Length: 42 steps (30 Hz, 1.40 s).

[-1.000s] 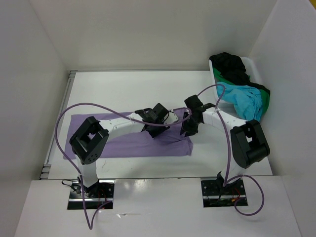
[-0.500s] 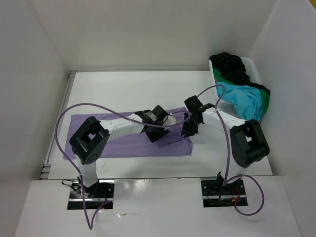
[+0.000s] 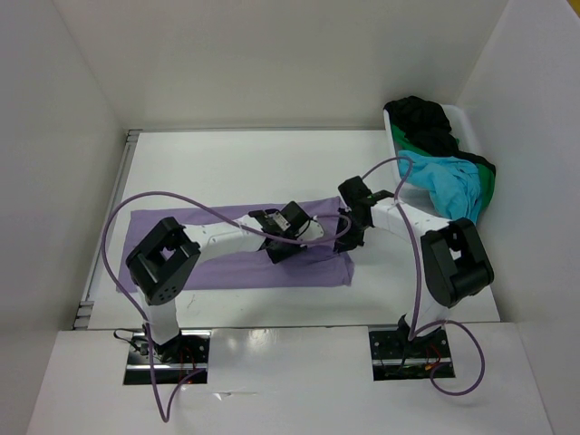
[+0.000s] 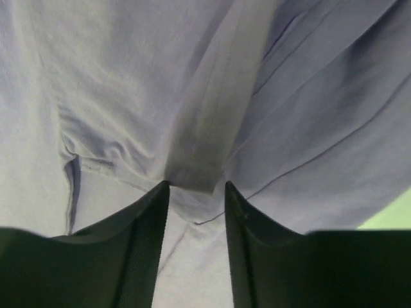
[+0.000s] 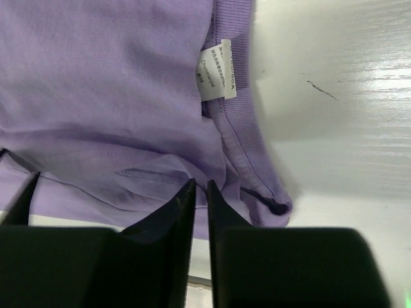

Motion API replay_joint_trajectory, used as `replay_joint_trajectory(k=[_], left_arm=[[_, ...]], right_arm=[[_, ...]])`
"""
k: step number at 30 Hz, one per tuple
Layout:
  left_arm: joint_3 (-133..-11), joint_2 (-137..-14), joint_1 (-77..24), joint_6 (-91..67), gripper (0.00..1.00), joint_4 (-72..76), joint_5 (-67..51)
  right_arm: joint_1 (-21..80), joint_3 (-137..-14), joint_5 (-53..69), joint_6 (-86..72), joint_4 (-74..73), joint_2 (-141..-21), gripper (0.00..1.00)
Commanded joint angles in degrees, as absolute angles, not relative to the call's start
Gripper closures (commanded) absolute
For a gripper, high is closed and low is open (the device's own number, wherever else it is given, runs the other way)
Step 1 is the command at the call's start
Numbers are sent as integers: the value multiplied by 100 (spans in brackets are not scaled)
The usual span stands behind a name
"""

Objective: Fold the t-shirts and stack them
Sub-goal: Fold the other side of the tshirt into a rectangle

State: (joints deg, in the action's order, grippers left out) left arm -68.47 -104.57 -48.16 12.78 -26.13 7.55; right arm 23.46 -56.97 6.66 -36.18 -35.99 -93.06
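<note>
The lavender t-shirt [image 3: 199,263] lies spread across the middle of the table. My left gripper [image 3: 279,246] is low over its right half. In the left wrist view its jaws [image 4: 194,186] stand apart, astride a raised fold of the lavender cloth [image 4: 199,128]. My right gripper [image 3: 350,237] is at the shirt's right end, by the collar. Its fingertips [image 5: 200,185] are pinched on a thin layer of lavender cloth next to the ribbed collar [image 5: 241,147] and its white label [image 5: 216,68]. The black t-shirt [image 3: 421,118], the turquoise one [image 3: 449,186] and the green one [image 3: 487,186] are heaped at the far right.
A white plastic bin [image 3: 459,120] at the back right holds the heap of shirts, which spills over its near side. White walls close in the table on the left, back and right. Purple cables loop over both arms.
My left gripper has slid a little toward the near edge over the lavender cloth. The right gripper's jaws have narrowed onto the cloth by the collar.
</note>
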Motion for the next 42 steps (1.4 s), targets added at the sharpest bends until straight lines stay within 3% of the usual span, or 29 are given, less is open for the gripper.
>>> replay_joint_trajectory(k=[1, 2, 4, 10, 25, 30, 42], left_arm=[[-6751, -10529, -4816, 1397, 64, -2443, 1019], [-6750, -10529, -4816, 1397, 71, -2443, 1020], [-6750, -10529, -4816, 1397, 88, -2443, 1203], [-6697, -10257, -4816, 1511, 100, -2504, 1204], [-6891, -10125, -4474, 1626, 100, -2558, 1134], [-7005, -10125, -4474, 1626, 100, -2610, 1072], [-6838, -9625, -4421, 1793, 100, -3050, 791]], right_arm=[[2303, -5669, 589, -3639, -3586, -9343, 85], [2303, -5669, 589, -3639, -3586, -9343, 94], [2303, -5669, 589, -3639, -3647, -9343, 100], [2381, -5800, 537, -3639, -4077, -9054, 100], [2698, -6407, -386, -3639, -4570, -8771, 100], [2698, -6460, -334, -3586, -4570, -9053, 100], [3102, -6100, 202, -4077, -5079, -8218, 100]])
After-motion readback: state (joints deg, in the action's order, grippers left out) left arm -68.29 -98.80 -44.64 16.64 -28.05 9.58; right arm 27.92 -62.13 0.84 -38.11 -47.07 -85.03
